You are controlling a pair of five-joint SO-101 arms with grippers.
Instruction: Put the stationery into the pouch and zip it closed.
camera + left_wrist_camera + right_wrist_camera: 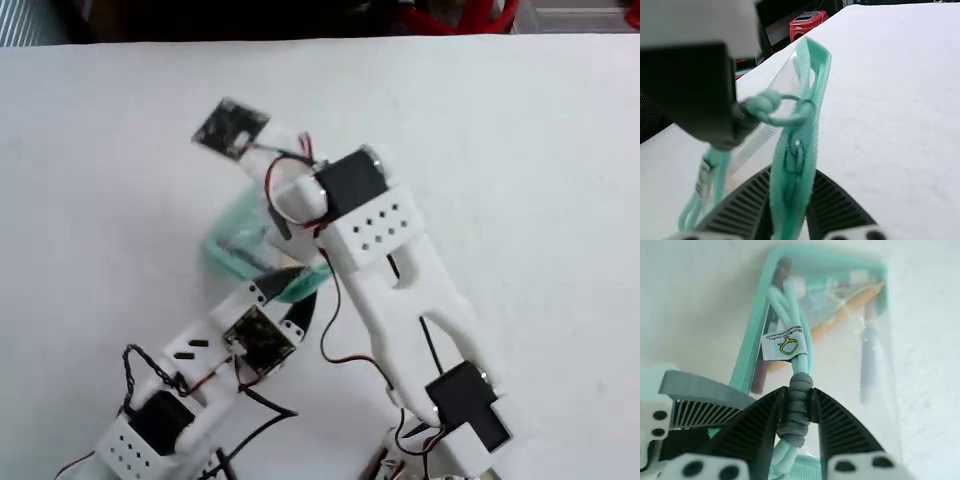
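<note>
Twice gripped: mint webbing tab (811, 67) pinched in the left gripper (792, 175), knotted mint zip cord (782, 310) in the right gripper (797, 395). Looks like zipping; calls for a steady pull along the clear, mint-edged pouch (747, 360) on the white table (520, 120). Holds a wooden pencil (840, 315) and a pale blue pen (867, 365).

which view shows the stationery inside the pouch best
The right wrist view: the stationery lies visible through the pouch's clear side. In the high view arms mostly cover it; the left wrist view catches the pouch's strap instead.
</note>
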